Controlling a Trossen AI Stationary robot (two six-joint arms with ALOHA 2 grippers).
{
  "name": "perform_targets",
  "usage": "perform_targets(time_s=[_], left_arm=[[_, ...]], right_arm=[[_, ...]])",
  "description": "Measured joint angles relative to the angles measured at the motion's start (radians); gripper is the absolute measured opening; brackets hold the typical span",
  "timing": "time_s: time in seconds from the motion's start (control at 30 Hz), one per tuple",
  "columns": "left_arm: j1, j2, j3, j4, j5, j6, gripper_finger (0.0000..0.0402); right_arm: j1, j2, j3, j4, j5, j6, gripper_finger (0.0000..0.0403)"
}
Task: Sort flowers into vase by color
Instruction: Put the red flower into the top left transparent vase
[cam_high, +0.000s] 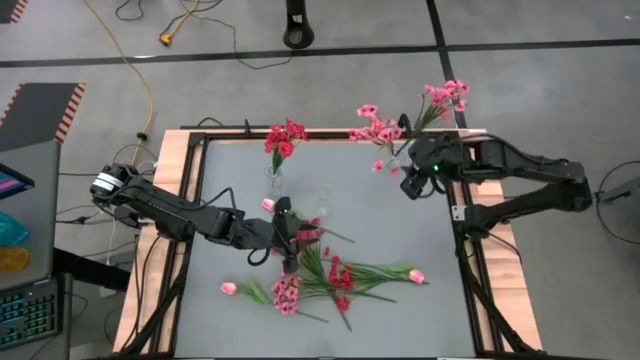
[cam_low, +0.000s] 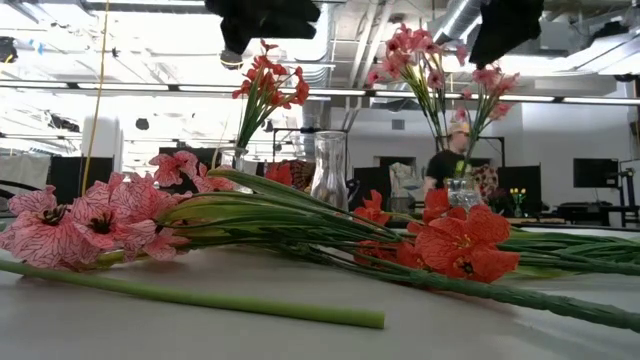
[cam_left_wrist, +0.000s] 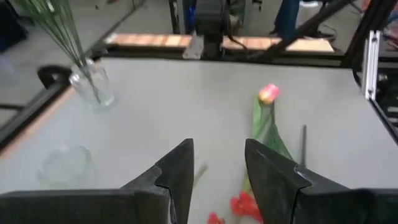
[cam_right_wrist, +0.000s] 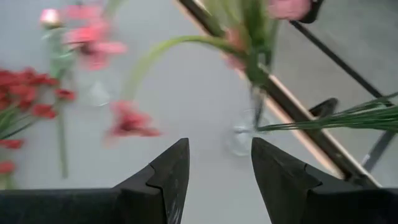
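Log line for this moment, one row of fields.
left gripper: open, over flower pile | right gripper: open, empty, beside pink-spray glass vase | red-cluster vase: filled

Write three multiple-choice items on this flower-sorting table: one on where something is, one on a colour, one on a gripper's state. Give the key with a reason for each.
1. Where does the loose pile of flowers lie on the table?
A. on the near half, in the middle
B. in the far right corner
C. along the far edge

2. What colour are the blooms in the vase at the far left?
A. white
B. deep red
C. yellow

3. How does the left gripper stand?
A. shut on a stem
B. open, holding nothing
C. shut on a vase

Key:
1 A: in the high view the loose stems spread across the near middle.
2 B: a deep red cluster rises from that vase.
3 B: in the left wrist view bare table shows between its fingers.
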Motion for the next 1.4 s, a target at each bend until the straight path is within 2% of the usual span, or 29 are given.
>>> perform_targets(time_s=[0.27, 0.53, 0.93, 1.13, 1.4], left_arm=[[0.0, 0.0, 0.0, -0.06, 0.098, -0.065, 0.0132], [0.0, 0.0, 0.0, -0.06, 0.089, -0.043, 0.0132], [0.0, 0.0, 0.0, -0.059, 0.088, -0.041, 0.0132], [0.0, 0.0, 0.0, -0.059, 0.088, -0.041, 0.0132], [0.0, 0.0, 0.0, -0.061, 0.087, -0.034, 0.0132]], right_arm=[[0.189, 0.002, 0.0, 0.001, -0.004, 0.116, 0.0198], [0.378, 0.052, 0.001, 0.008, -0.142, 0.26, 0.0198], [0.633, 0.352, 0.001, 0.107, -0.163, 0.272, 0.0198], [0.682, 0.506, 0.001, 0.117, -0.186, 0.272, 0.0198], [0.7, 0.661, 0.001, 0.126, -0.278, 0.278, 0.0198]])
